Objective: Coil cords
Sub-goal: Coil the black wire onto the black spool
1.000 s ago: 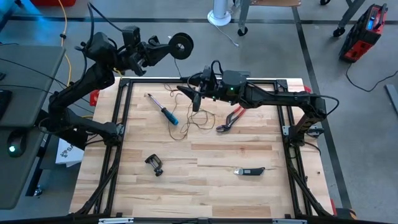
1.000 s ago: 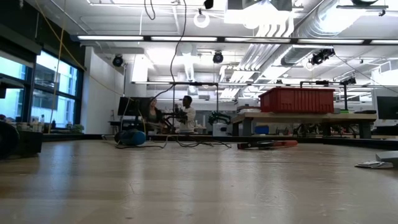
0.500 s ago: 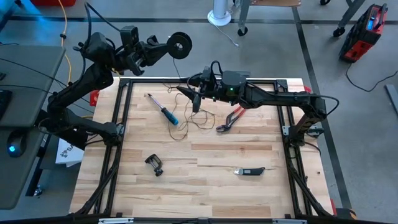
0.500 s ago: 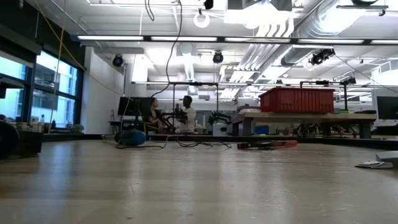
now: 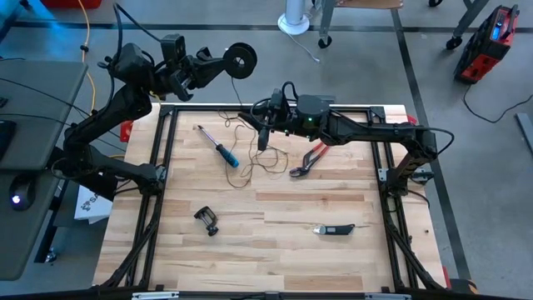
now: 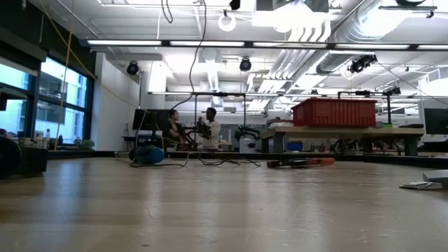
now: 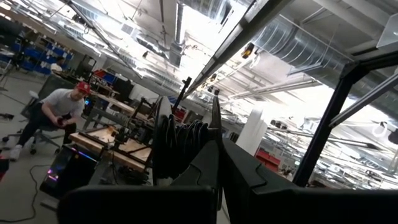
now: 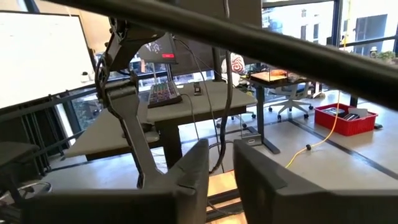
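On the near tabletop [image 5: 316,196] lie a clip [image 5: 206,220] and a dark tool [image 5: 334,228]. Farther back, a screwdriver [image 5: 218,147], the cord [image 5: 250,154] in loose loops, and pliers [image 5: 310,158]. The right gripper [image 5: 263,133] hangs over the cord, jaws nearly together; whether they pinch it I cannot tell. Beyond the far edge, the left gripper [image 5: 218,64] holds the reel [image 5: 241,59] aloft, jaws clamped.

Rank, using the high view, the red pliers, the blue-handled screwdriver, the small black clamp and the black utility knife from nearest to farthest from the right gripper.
From the right gripper, at the table's far middle:
1. Blue-handled screwdriver, just to its left.
2. Red pliers, to its right; close to the screwdriver's distance, hard to separate.
3. Small black clamp, nearer the front, left.
4. Black utility knife, front right.
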